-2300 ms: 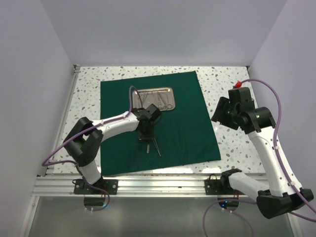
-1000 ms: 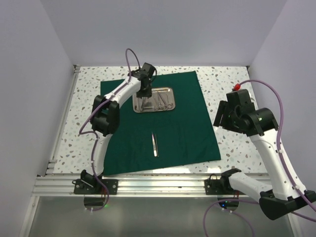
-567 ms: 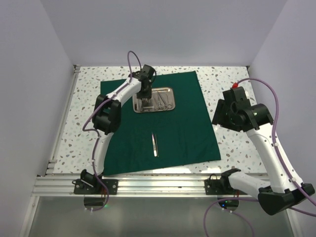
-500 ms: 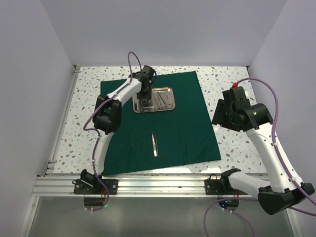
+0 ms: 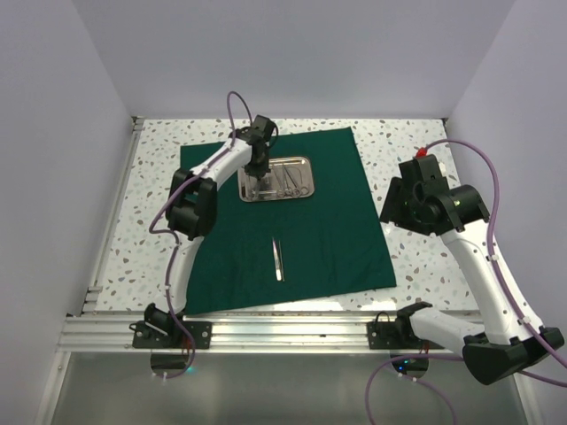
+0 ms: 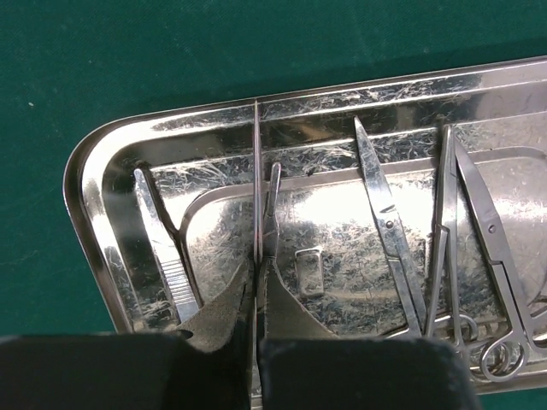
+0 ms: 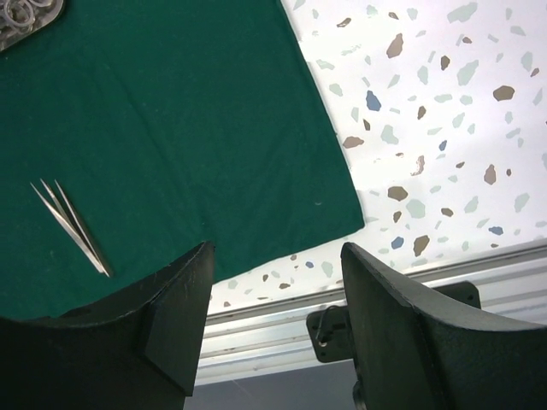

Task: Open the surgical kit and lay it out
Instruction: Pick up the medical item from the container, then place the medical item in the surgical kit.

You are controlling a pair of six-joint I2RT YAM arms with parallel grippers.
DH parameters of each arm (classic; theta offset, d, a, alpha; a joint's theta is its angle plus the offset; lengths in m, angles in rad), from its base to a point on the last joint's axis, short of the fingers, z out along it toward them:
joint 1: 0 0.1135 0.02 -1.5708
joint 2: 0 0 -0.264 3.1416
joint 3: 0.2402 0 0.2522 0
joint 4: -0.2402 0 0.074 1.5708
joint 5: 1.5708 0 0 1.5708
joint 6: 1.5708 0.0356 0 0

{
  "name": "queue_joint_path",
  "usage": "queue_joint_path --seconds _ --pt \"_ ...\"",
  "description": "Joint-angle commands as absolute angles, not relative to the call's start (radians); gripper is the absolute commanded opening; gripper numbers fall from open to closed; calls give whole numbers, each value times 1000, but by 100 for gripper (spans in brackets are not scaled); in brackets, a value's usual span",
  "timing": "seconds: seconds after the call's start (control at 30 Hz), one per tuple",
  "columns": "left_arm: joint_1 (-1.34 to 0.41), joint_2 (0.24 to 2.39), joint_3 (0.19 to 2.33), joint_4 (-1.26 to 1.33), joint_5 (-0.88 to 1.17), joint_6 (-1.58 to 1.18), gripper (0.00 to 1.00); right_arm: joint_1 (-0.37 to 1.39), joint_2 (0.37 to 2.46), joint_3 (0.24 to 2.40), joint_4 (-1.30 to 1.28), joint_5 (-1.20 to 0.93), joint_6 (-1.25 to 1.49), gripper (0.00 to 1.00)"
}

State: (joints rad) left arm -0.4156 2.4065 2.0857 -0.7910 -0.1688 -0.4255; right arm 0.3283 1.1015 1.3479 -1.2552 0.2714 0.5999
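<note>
Laying out is under way: the cloth (image 5: 328,221) lies spread flat on the worktop (image 7: 444,128), one pair of tweezers (image 5: 277,258) is already placed on it, and the tray (image 6: 90,222) holds the rest. The left jaws are down in the tray and pinched nearly shut on a thin instrument (image 6: 256,171), whose shaft runs straight ahead of them and over the far rim. A second pair of tweezers (image 6: 164,248) lies just left of those jaws, with scissors (image 6: 386,231) and clamps (image 6: 466,256) to their right. The next move, by the look of it, calls for a clean lift clear of the rim without dragging the neighbouring pieces, then a carry to bare cloth beside the tweezers. The right jaws hang wide open and empty above the cloth's near right corner, touching nothing.
</note>
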Motion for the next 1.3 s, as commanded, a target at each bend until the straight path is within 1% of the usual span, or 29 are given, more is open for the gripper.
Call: queue_joint_path --seconds 0.0,0.2,0.33,0.5,0.6,0.7,0.8,0.97,1.03,1.07,1.1,1.13,1.17,1.23,1.27 --pt "-408 2372 2120 -796 -181 -417 0 333 1104 1347 -1226 285 600 65" --pt "-410 2261 2071 -816 -169 -457 0 331 1101 1359 -1212 268 577 65" --pt "-437 2119 1893 -796 -160 -521 0 331 1091 1367 -1212 256 560 65" --pt "-547 1961 1636 -775 -176 -655 0 331 1065 1362 -1219 222 545 65" --pt "-661 1863 1501 -764 -164 -766 0 333 1045 1351 -1226 204 534 65" --pt "-727 1819 1386 -747 -157 -885 0 333 1022 1333 -1233 189 523 65" --pt "-808 1786 1310 -729 -146 -986 0 340 997 1307 -1242 173 523 65" --pt "-910 1793 1264 -698 -97 -1106 0 388 968 1276 -1249 176 523 65" --pt "-945 1809 1264 -675 -89 -1140 9 394 957 1263 -1252 173 525 65" --pt "-954 1816 1272 -672 -86 -1144 23 400 954 1259 -1250 169 525 65" --pt "-962 1831 1294 -681 -87 -1149 30 402 953 1253 -1250 167 526 65" --pt "-974 1839 1308 -690 -90 -1149 35 405 950 1253 -1250 166 526 65" --pt "-979 1844 1322 -698 -101 -1149 44 408 946 1252 -1252 166 526 65" --pt "-983 1842 1361 -716 -110 -1137 53 410 946 1256 -1256 173 525 65" --pt "-982 1839 1373 -724 -130 -1134 63 414 945 1259 -1258 175 522 65"
